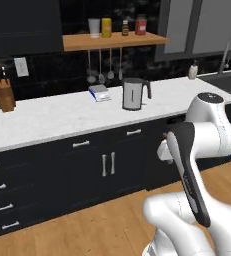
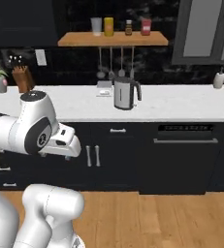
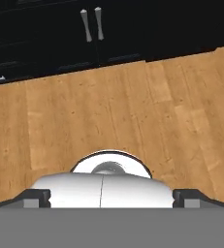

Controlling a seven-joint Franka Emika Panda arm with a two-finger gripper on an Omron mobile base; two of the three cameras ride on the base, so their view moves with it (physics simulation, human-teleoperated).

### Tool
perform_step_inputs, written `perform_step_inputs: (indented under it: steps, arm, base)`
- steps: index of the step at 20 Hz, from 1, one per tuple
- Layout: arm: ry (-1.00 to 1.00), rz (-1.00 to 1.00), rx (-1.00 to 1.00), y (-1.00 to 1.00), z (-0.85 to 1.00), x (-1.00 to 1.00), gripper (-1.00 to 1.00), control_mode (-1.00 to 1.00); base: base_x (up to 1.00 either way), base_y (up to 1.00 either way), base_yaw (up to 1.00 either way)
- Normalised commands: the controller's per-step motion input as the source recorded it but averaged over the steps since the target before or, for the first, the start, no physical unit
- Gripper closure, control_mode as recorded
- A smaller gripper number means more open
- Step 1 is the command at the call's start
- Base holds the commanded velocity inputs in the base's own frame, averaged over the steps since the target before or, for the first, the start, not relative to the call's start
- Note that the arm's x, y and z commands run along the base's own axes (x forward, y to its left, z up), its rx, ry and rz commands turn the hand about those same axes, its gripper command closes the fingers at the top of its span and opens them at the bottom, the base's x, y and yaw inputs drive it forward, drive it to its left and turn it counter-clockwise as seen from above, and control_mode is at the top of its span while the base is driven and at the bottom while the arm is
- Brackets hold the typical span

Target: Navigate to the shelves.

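The shelves are one long light-brown wooden plank [image 1: 114, 41] [image 2: 113, 38] on the dark wall above the counter, ahead of the base. A white cup, a yellow can, a small bottle and a red jar stand on it. Metal utensils hang from hooks under it. My arm is folded close over the base, and the hand points down at the wooden floor. In the hand view the gripper [image 3: 111, 197] is open; its dark fingertips [image 3: 36, 197] stand far apart with nothing held between them.
A white marble counter [image 1: 47, 120] [image 2: 181, 104] on dark cabinets runs below the shelf. On it are a steel kettle [image 1: 134, 94] [image 2: 124, 93], a knife block [image 1: 4, 95] and a soap bottle [image 2: 220, 78]. A sink [image 1: 227, 80] lies to the right. Wooden floor [image 3: 133, 106] separates base and cabinets.
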Motion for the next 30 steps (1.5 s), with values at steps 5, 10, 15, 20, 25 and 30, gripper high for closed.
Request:
perform_step_inputs:
  steps: [5, 10, 15, 20, 25, 30]
  arm:
    - [0.00, 0.00, 0.00, 0.00, 0.00, 0.00, -1.00, 1.00]
    - [0.00, 0.00, 0.00, 0.00, 0.00, 0.00, -1.00, 1.00]
    - [0.00, 0.00, 0.00, 0.00, 0.00, 0.00, -1.00, 1.00]
    - [0.00, 0.00, 0.00, 0.00, 0.00, 0.00, -1.00, 1.00]
    - [0.00, 0.00, 0.00, 0.00, 0.00, 0.00, -1.00, 1.00]
    - [0.00, 0.00, 0.00, 0.00, 0.00, 0.00, -1.00, 1.00]
  base:
    - [0.99, -0.70, 0.47]
    - [0.88, -0.72, 0.39]
    - [0.82, -0.59, 0.25]
    - [0.66, -0.37, 0.05]
    - [0.67, -0.10, -0.01]
    - [0.74, 0.00, -0.09]
